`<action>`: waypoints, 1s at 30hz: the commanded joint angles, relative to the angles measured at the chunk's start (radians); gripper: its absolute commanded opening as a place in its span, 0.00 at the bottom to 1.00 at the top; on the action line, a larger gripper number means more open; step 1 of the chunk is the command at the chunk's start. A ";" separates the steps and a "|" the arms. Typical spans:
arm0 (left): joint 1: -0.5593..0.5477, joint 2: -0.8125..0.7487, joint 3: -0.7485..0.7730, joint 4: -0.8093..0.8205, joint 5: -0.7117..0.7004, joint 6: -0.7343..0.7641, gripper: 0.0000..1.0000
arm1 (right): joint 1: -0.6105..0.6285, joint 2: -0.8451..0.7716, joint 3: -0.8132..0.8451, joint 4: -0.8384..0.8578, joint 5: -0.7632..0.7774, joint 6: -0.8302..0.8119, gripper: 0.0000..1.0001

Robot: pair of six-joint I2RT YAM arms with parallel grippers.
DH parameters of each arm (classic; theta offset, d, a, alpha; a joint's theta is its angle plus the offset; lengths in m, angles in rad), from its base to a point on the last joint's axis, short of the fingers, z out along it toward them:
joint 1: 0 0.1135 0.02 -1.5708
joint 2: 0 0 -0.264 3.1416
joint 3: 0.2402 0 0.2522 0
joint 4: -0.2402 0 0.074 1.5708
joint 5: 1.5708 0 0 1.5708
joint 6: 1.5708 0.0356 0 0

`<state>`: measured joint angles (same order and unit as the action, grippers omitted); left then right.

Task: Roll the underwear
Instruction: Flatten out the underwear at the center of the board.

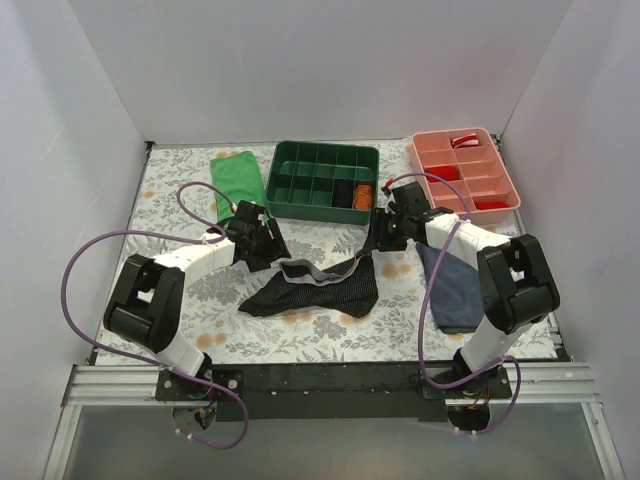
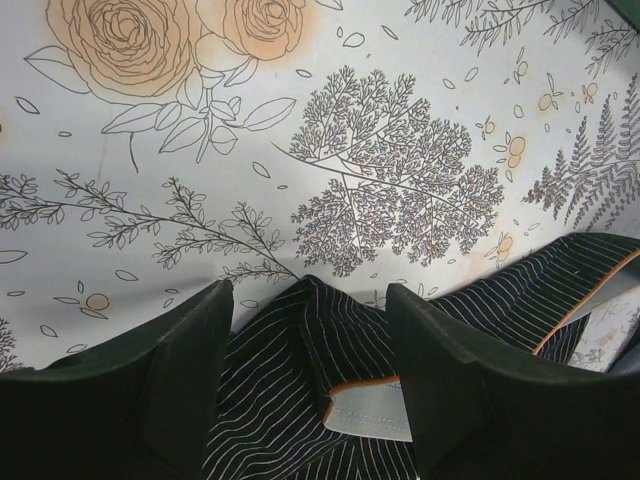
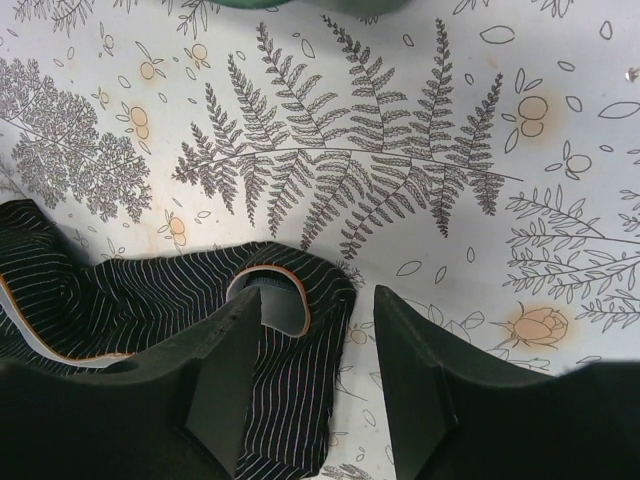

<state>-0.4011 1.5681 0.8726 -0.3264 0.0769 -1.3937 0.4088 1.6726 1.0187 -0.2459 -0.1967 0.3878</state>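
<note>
1. A plain white back wall (image 1: 320,60) is spanning the top of the overhead view.
2. A left wall (image 1: 60,150) and a right wall (image 1: 590,120), both white, are slanting in from the frame's sides and boxing the table in.
3. A pale floral cover (image 1: 300,335) is lying over the table, printed with grey leaves and faded orange blooms.
4. Close up, outlined roses (image 2: 130,40) are filling the upper left of the left wrist view, and a large fern (image 3: 340,170) is stretching across the middle of the right wrist view.
5. A black bar (image 1: 330,378) is running along the table's near edge, with a metal rail (image 1: 120,385) below it.
6. Soft, even light is falling throughout, casting only faint shadows.
</note>
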 commanded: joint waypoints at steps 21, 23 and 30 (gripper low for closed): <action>0.005 0.009 0.069 0.020 0.112 -0.028 0.00 | -0.005 0.026 0.032 0.048 -0.073 -0.020 0.03; 0.005 0.006 0.069 0.012 0.112 -0.027 0.00 | -0.004 0.004 0.027 0.053 -0.076 -0.020 0.01; 0.005 -0.054 0.069 -0.028 0.058 -0.018 0.65 | -0.004 -0.030 0.034 0.031 -0.066 -0.032 0.01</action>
<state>-0.4011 1.5810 0.9123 -0.3206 0.1719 -1.4128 0.4068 1.6913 1.0199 -0.2249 -0.2504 0.3801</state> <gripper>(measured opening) 0.371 0.032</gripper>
